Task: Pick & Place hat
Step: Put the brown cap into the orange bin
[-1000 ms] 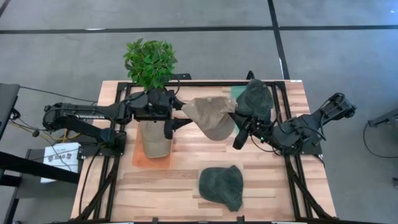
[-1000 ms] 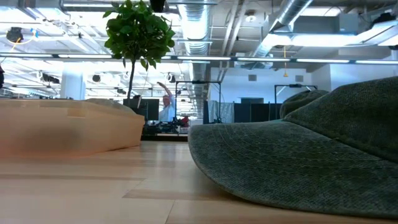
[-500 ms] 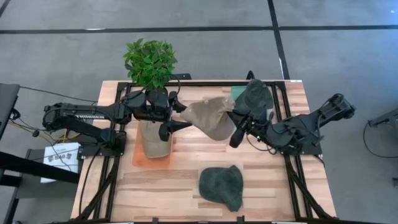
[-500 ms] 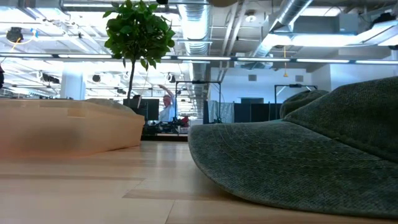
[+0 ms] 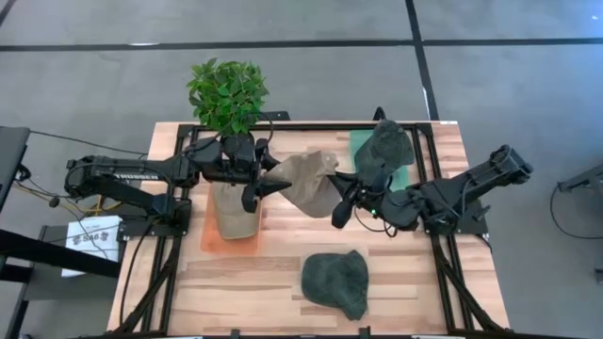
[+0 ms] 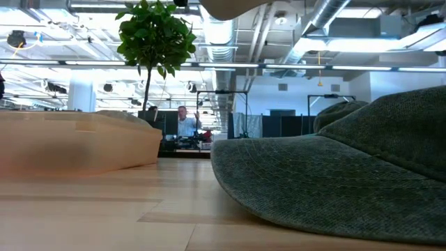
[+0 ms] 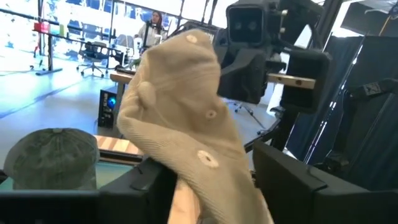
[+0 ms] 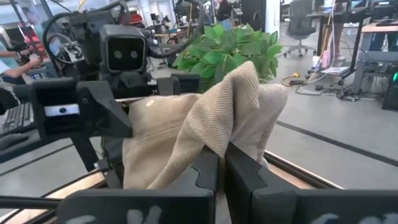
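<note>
A tan hat (image 5: 306, 179) hangs above the table's middle between my two grippers. It also shows at the top edge of the low view (image 6: 230, 5). My left gripper (image 5: 273, 184) is closing on its left side and my right gripper (image 5: 339, 205) is shut on its right side. A second tan hat (image 5: 236, 215) lies on an orange mat (image 5: 215, 243) at the left. One dark green hat (image 5: 336, 282) lies crown up near the front edge. Another dark green hat (image 5: 384, 149) sits on a green mat at the far right. My left gripper has the tan hat's crown cloth (image 7: 193, 186) between its two fingers (image 7: 146, 183), coming level from the table's left. The hat stands bunched beyond the fingers, clear of the table. My right gripper pinches a fold of the hat's cloth (image 8: 214, 140) between its nearly closed fingers (image 8: 202, 171), coming level from the table's right. The hat is lifted clear.
A potted plant (image 5: 226, 94) stands at the far edge, behind my left arm. Black frame rails (image 5: 443, 254) run along the table's sides. Bare wood lies at the front left (image 5: 236, 292).
My right gripper has gone toward the table's left edge, closing the distance to my left gripper. The tan hat between them has bunched up narrower and stays clear of the table. Its edge has come into the top of the low view.
</note>
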You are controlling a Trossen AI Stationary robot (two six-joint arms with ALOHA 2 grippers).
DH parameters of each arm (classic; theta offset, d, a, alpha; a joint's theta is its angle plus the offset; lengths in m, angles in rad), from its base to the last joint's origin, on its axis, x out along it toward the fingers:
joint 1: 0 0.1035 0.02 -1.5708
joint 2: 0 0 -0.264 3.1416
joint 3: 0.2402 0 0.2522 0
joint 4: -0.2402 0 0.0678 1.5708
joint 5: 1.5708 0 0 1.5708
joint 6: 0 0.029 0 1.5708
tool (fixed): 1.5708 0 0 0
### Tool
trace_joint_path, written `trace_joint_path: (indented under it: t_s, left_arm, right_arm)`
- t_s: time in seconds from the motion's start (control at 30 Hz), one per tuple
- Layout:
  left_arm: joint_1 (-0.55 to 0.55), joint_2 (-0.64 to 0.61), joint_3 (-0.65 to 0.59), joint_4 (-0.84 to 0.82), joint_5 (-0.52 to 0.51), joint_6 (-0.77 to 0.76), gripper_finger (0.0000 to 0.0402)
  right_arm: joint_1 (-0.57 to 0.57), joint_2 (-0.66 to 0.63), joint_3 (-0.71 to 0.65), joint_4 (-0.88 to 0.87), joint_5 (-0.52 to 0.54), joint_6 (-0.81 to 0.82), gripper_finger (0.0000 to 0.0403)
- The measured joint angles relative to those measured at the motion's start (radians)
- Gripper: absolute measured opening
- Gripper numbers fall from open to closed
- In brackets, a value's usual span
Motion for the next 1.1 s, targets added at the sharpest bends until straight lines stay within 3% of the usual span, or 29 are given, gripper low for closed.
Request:
trace_joint_path:
  t_s: [0.33,0.4,0.67,0.9,1.1]
  left_arm:
    - [-0.022,0.0,0.0,-0.022,0.018,-0.007,0.0029]
    - [-0.032,0.0,0.0,-0.022,0.017,-0.015,0.0009]
    - [-0.076,-0.002,0.0,-0.041,0.006,-0.061,0.0002]
    - [-0.103,-0.014,0.0,-0.076,-0.01,-0.132,0.0001]
    - [-0.113,-0.094,0.0,-0.236,-0.03,-0.175,0.0]
  right_arm:
    - [0.01,-0.003,0.0,0.015,-0.004,-0.006,0.0006]
    - [0.01,-0.003,0.0,0.015,-0.018,-0.006,0.0006]
    - [0.01,-0.004,0.0,-0.004,-0.129,-0.005,0.0017]
    - [0.01,-0.005,0.0,-0.052,-0.195,-0.005,0.0082]
    - [0.023,-0.037,0.0,-0.23,-0.2,0.08,0.0133]
